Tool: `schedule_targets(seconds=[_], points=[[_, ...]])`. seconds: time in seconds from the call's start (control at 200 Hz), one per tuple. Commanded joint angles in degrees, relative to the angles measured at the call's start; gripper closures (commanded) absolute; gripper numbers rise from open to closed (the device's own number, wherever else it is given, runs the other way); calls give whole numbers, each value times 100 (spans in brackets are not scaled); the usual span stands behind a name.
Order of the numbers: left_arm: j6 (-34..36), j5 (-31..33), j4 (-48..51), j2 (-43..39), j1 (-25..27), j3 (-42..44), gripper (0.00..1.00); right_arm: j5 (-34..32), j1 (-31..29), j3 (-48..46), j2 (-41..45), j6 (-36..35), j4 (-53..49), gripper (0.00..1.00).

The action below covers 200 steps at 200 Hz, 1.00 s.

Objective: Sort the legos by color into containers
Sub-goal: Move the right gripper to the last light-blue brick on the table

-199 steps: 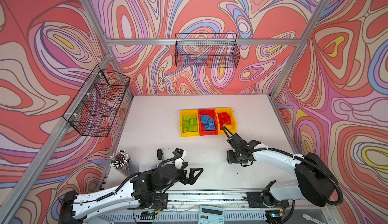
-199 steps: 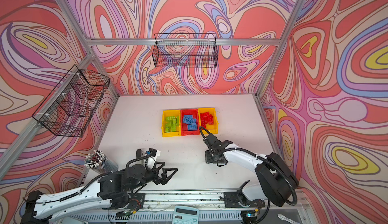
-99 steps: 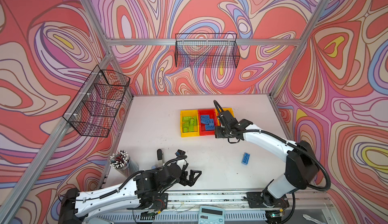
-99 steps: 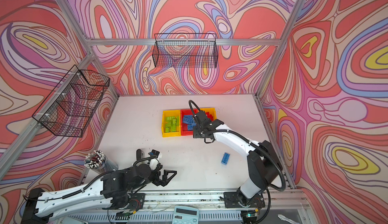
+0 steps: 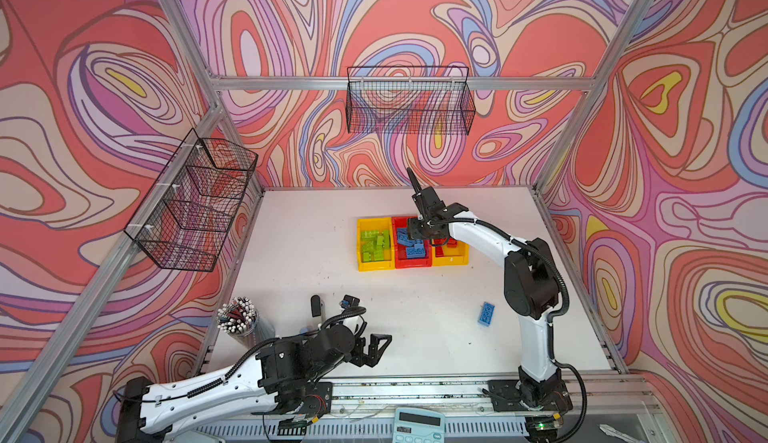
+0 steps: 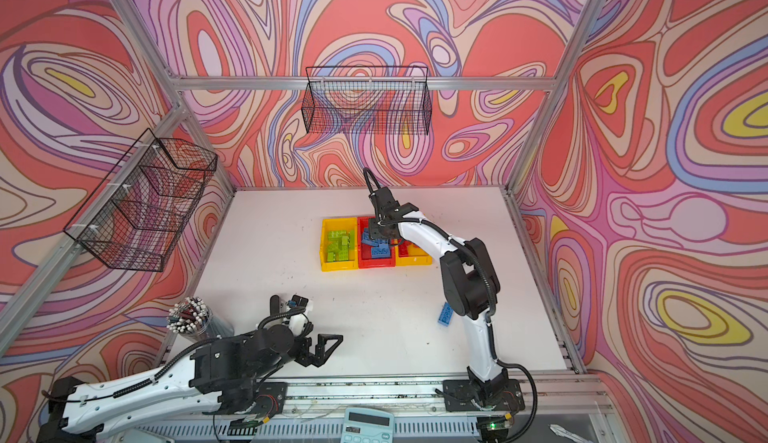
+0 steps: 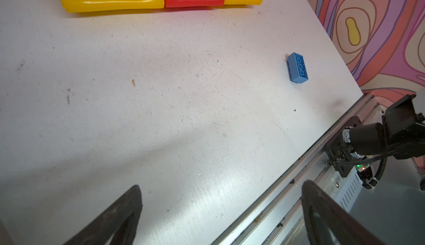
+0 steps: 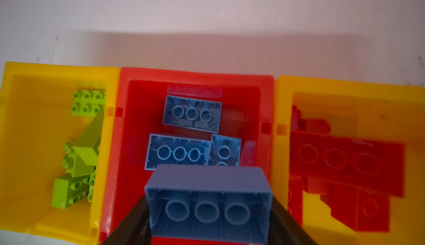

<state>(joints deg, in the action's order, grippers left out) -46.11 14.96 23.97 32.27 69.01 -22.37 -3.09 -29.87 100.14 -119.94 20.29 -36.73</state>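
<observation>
Pinching the likely light, stiff, slick blue brick (image 8: 208, 186) by its short ends, right fingers (image 8: 128, 227) hover above the red bin (image 8: 197, 73); left fingers (image 7: 115, 218) spread.

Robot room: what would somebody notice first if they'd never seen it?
The swirly pink walls all around grab you first. In the middle, the right gripper hangs over the red bin with a blue brick between its jaws. One stray blue brick lies alone near the right arm.
</observation>
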Motion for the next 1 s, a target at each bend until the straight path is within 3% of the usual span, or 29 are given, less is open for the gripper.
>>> schedule_targets(seconds=[0.0,0.105,0.341,0.596,0.786,0.997], points=[[22,244,283,4,-20,-257,0,359,-37,229,-38,-149,14,22],[59,212,181,142,-51,-311,0,371,-37,239,96,-181,17,12],[167,-4,-219,656,-61,-478,0,115,-37,-648,1063,-116,23,10],[414,-554,-1122,1408,-57,-664,0,-744,76,-2933,2907,518,-115,11],[541,-1079,-1722,2296,-55,-1047,0,-1002,308,-4830,4255,1011,-173,12],[627,-1521,-2284,2997,-55,-1311,0,-987,317,-6055,5555,1749,-338,16]])
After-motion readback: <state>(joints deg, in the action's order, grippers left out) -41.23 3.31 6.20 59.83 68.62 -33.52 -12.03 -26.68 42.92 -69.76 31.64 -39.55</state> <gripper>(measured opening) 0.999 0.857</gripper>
